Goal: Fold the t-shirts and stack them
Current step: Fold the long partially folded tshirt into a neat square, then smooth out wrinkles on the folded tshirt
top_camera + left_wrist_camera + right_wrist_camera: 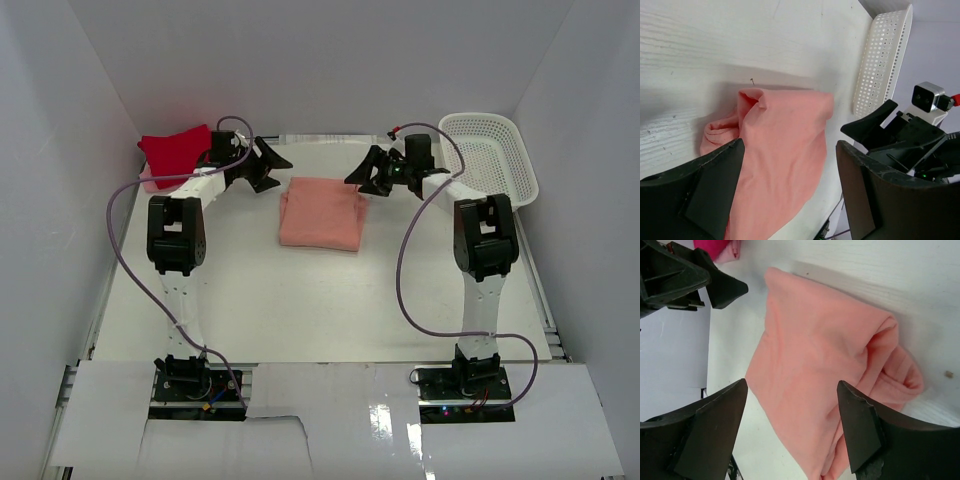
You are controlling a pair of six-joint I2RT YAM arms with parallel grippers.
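- Spanning the top view, the white tabletop (240, 300) carries all three shirts, the basket and both arms.
- Lying folded into a rough rectangle at the middle of the far half, the salmon-pink t-shirt (320, 215) sits between the two tools. Only the wrist views show its loose side, where rolled folds bulge out at one end, and the shadow it casts on the wood grain.
- The white lattice basket (490, 150) stands at the far right corner, well apart from the salmon shirt. The left wrist view catches its perforated wall, while the right wrist view misses it.
- The bright red t-shirt (178, 150) lies folded flat at the far left corner behind the left arm. The left wrist view does not reach it.
- The left tool (268, 165) hangs released just left of the salmon shirt. Its own camera shows both fingers spread wide over the cloth and grasping nothing.
- The right tool (368, 172) hangs near the shirt's far right corner, likewise released and holding nothing.
- The pale pink t-shirt (150, 182) peeks out from under the red one as a thin strip.
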